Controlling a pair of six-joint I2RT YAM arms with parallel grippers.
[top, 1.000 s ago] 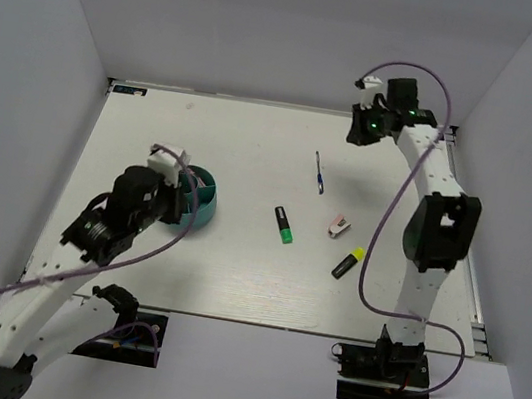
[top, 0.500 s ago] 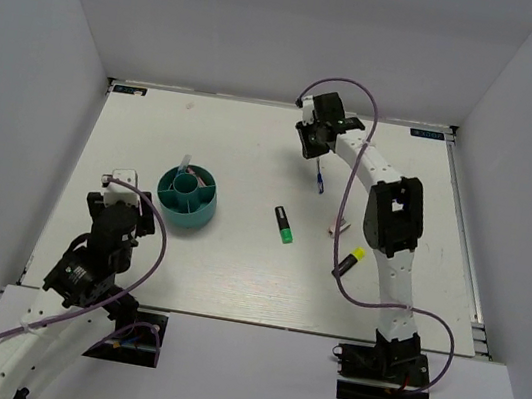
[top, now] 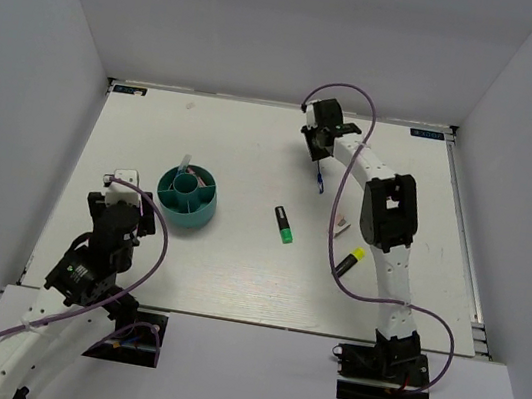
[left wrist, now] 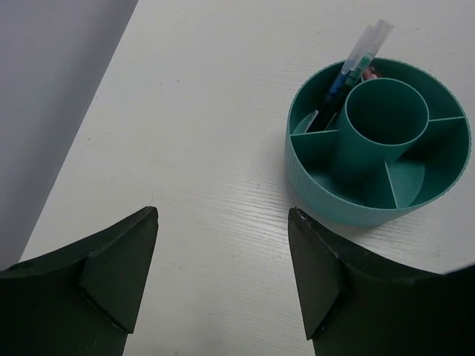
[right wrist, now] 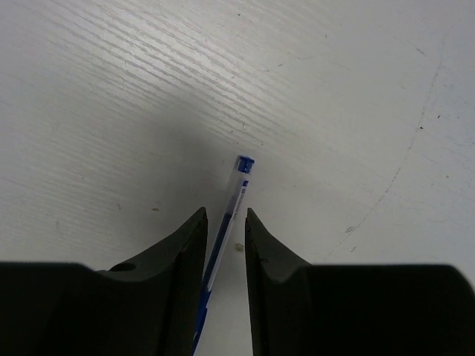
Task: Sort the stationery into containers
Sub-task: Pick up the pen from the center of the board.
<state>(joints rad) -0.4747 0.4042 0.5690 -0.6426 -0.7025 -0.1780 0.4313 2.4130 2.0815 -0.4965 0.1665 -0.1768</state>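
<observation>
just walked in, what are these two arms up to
They're sorting stationery into the round teal plastic desk organiser, which already holds pens in one compartment. The right gripper is down at the far side of the table, jaws open either side of a thin blue pen lying flat, not yet gripped. The left gripper hovers open near the organiser, empty. A black-green highlighter and a black-yellow highlighter lie on the table.

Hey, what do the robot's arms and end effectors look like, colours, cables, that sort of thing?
Both the left arm and right arm have white links with black joint housings and black bases. A purple cable loops loosely along each. The left end effector and right end effector each have two dark, matte, wedge-shaped fingers.
</observation>
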